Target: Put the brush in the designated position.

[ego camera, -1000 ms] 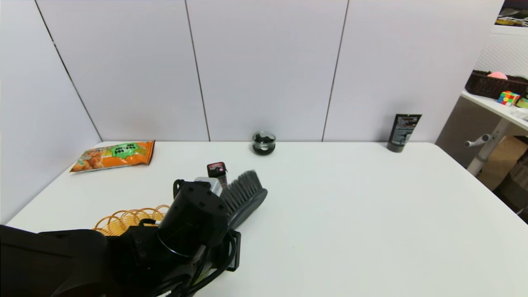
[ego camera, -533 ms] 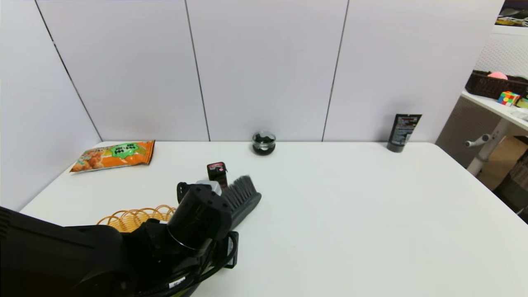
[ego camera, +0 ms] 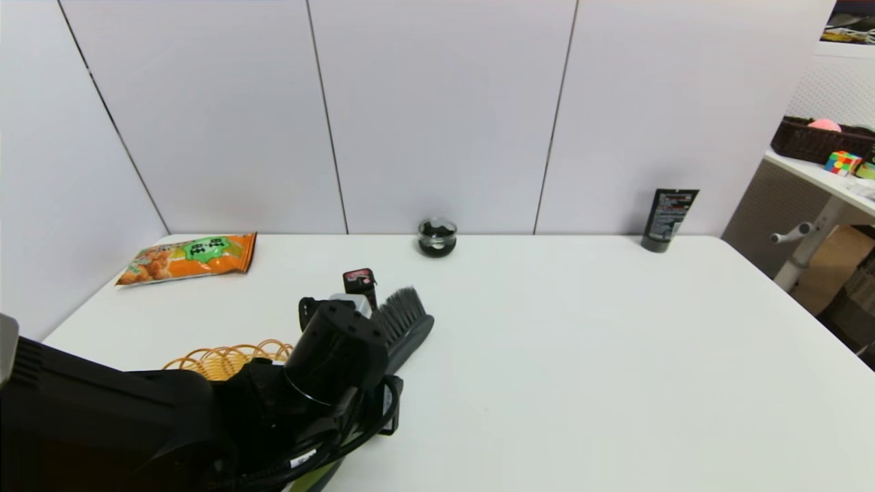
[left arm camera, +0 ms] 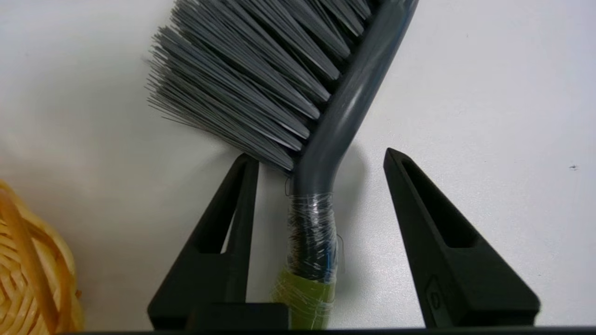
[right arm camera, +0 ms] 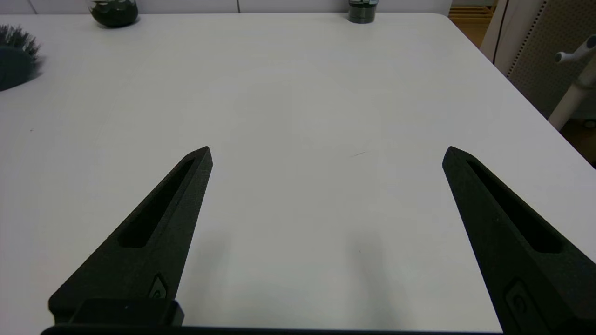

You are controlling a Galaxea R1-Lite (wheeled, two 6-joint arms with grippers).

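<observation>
Head view, from left to right: one snack bag (ego camera: pixel 188 257) lies at the far left of the table (ego camera: pixel 581 355), one wicker basket (ego camera: pixel 225 360) sits near the front, and the left gripper (left arm camera: pixel 321 160) hangs over the brush (ego camera: pixel 405 326). A small black box (ego camera: pixel 360 285) stands just behind the brush. Further right there is one glass jar (ego camera: pixel 437 237) and one black tube (ego camera: pixel 668 219), both by the wall.

The brush lies on the table beside the basket, with its bristles (left arm camera: pixel 260 70) turned toward the basket. The left fingers (left arm camera: pixel 223 242) are spread apart on both sides of the handle neck and do not seem to touch it.

I judge the brush is light, with a stiff plastic handle and soft bristles that bend. The neck is wrapped in clear film, so it may be a little slippery. The best hold is the narrow neck, not the bristles.

The right gripper (right arm camera: pixel 326 153) is wide open over bare table and holds nothing.
</observation>
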